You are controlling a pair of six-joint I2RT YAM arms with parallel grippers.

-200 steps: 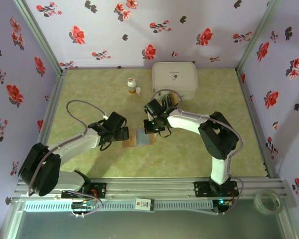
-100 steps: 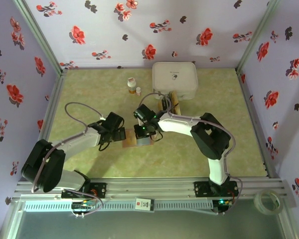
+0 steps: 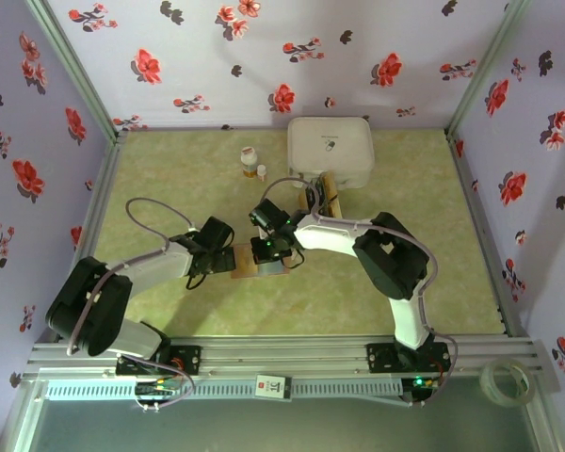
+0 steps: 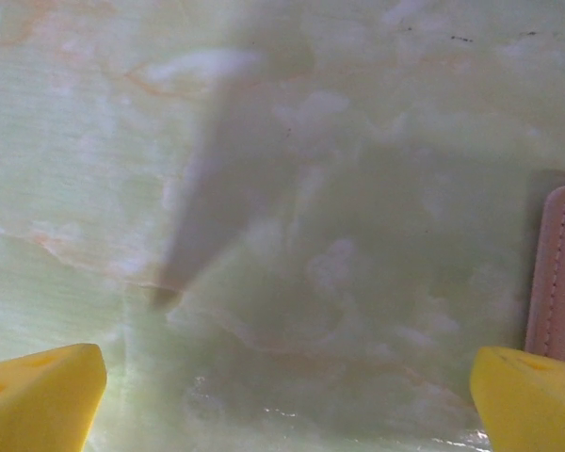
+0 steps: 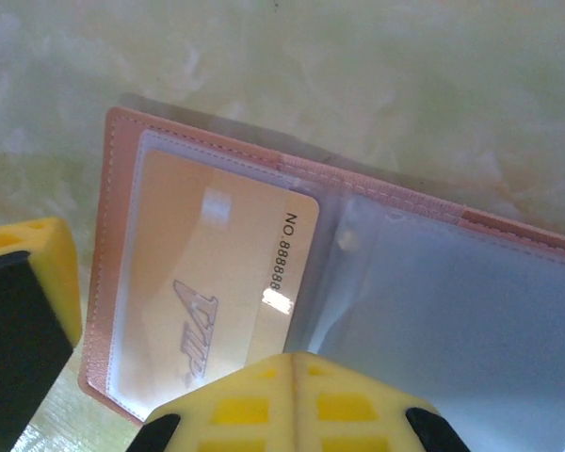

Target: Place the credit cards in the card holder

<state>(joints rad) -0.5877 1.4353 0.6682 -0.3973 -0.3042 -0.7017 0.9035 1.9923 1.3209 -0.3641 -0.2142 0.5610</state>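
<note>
Green table [image 3: 169, 179], seen from above: the wallet [image 3: 248, 265] lay open, with the left gripper [image 3: 224, 259] just beside its left edge and the right gripper [image 3: 266, 252] over it.

At the left wrist we saw jaws spread wide and empty, the wallet off to one side, not between them.

At the right wrist the jaws were pressed together, holding nothing, right by a gold card [image 5: 217, 282] already inside one half of the wallet. The other half looked empty, so we thought more cards were left.

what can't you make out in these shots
- Right wrist view: the number on the tan-gold card runs into glare, which covers part.
- Top view: the card holder lies partly under the right gripper; its contents are too small.
- Left wrist view: the right edge cuts the holder to a strip by the open left gripper.
- Top view: labels on the bottles are too small.
</note>
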